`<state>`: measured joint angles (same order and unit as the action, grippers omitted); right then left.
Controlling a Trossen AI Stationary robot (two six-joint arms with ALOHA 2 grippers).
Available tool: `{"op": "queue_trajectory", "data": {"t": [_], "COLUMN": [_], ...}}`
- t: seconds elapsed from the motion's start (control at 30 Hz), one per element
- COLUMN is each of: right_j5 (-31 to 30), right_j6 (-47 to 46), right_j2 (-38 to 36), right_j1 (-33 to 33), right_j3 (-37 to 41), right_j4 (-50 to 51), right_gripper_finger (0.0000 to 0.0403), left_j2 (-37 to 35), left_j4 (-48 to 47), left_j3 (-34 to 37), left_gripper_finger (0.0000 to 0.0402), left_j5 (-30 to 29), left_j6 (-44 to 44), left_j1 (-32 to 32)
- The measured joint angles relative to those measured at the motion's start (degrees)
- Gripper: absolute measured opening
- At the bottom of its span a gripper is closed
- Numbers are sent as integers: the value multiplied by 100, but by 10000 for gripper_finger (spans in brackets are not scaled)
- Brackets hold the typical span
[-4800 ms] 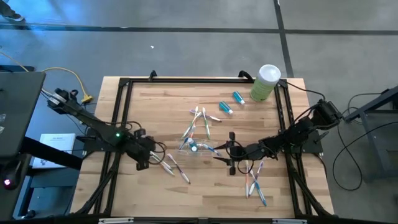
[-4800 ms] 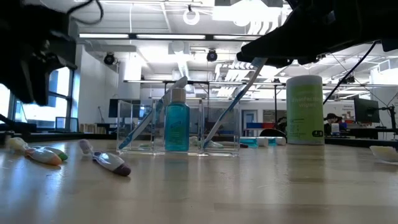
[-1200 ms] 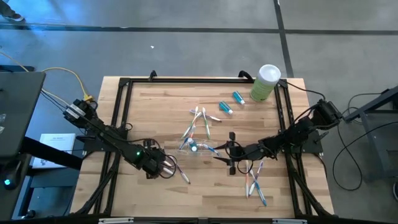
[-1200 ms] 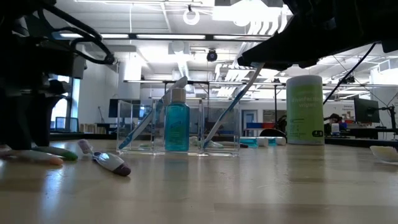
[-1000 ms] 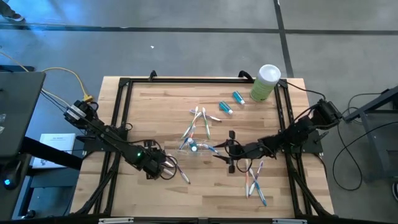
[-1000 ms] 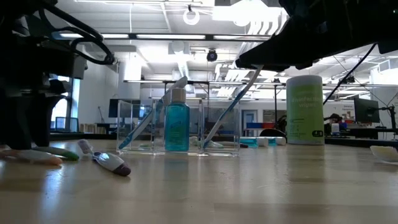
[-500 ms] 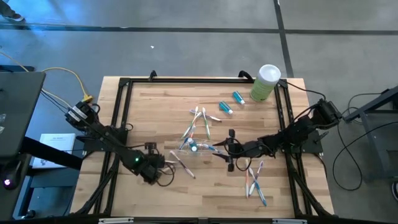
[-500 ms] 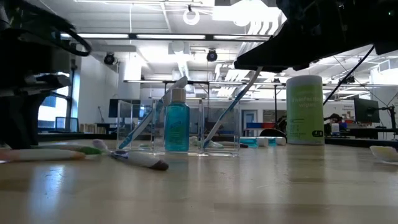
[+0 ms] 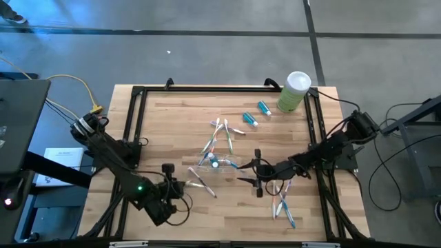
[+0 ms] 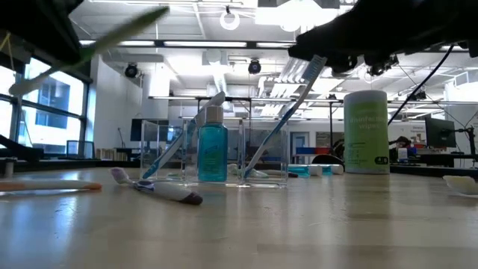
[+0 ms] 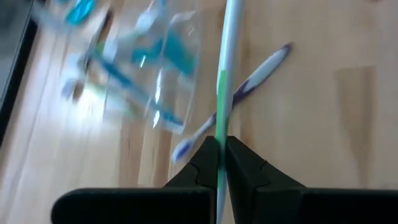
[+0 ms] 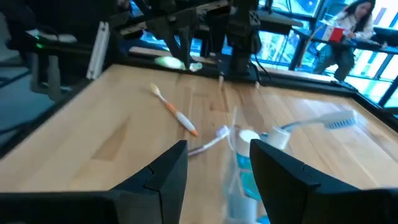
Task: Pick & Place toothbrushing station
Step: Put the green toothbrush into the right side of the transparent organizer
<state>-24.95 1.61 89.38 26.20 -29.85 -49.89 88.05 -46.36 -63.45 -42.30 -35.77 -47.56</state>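
The clear cup (image 9: 211, 162) stands mid-table and shows in the low view (image 10: 216, 153) with a blue tube (image 10: 211, 149) and leaning toothbrushes inside. My left gripper (image 9: 177, 188), near the front left, is shut on a green-and-white toothbrush (image 11: 225, 74) held above the table (image 10: 89, 46). My right gripper (image 9: 257, 173) hovers open just right of the cup, touching nothing; its own view puts the cup (image 12: 239, 165) ahead between its fingers. A purple toothbrush (image 10: 168, 192) and an orange one (image 10: 45, 185) lie flat on the table. My left gripper pinches the handle (image 11: 221, 127) of the green-and-white toothbrush between its two fingers, near the middle of the brush. The brush runs on ahead of the fingertips toward the cup. It is lifted clear of the table and slants upward in the low view.
A tall pale-green canister (image 9: 295, 91) stands at the far right, with two blue tubes (image 9: 253, 114) lying beside it. More toothbrushes lie beyond the cup (image 9: 220, 132) and near the right front (image 9: 282, 204). A black frame rail (image 9: 131, 131) borders the table.
My left gripper has shut on the green-and-white toothbrush, lifted it off the table and drawn back toward the near edge. The purple toothbrush has slid along the table toward the cup. The orange one has stayed flat.
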Motion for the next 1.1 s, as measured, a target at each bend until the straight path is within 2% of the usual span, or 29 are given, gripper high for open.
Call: {"op": "queue_trajectory", "data": {"t": [0.1, 0.17, 0.37, 0.43, 0.53, 0.63, 0.77, 0.93, 1.1], "right_j5": [5, 90, 1330, 1635, 1740, 1697, 1632, 1348, 1846], "right_j6": [-274, -961, -2616, -2861, -2878, -2862, -2837, -2569, -2641], "right_j2": [0, -3, -4, -4, -4, 4, 136, 409, 610], "right_j1": [56, 55, -40, -72, -85, -94, -123, -150, -253], "right_j3": [3, -1, -21, -94, -246, -388, -564, -806, -1025], "right_j4": [-273, -724, -1314, -1197, -928, -417, -112, -93, -99], "right_gripper_finger": [166, 166, 166, 166, 166, 166, 166, 167, 182], "left_j2": [21, 113, 721, 1018, 1451, 1677, 1690, 1668, 1648], "left_j4": [667, 1205, 2910, 3422, 4385, 5156, 5543, 5753, 5747], "left_j3": [-6, -6, -8, -8, -8, -8, -8, -37, -127], "left_gripper_finger": [4, 4, 5, 5, 6, 6, 6, 7, 7], "left_j5": [-278, -550, -1166, -1388, -1674, -1428, -897, -706, -553], "left_j6": [1711, 3032, 7301, 8574, 10026, 10946, 11705, 12083, 12420], "left_j1": [-172, -288, -471, -438, -272, -81, 37, 189, 374]}}
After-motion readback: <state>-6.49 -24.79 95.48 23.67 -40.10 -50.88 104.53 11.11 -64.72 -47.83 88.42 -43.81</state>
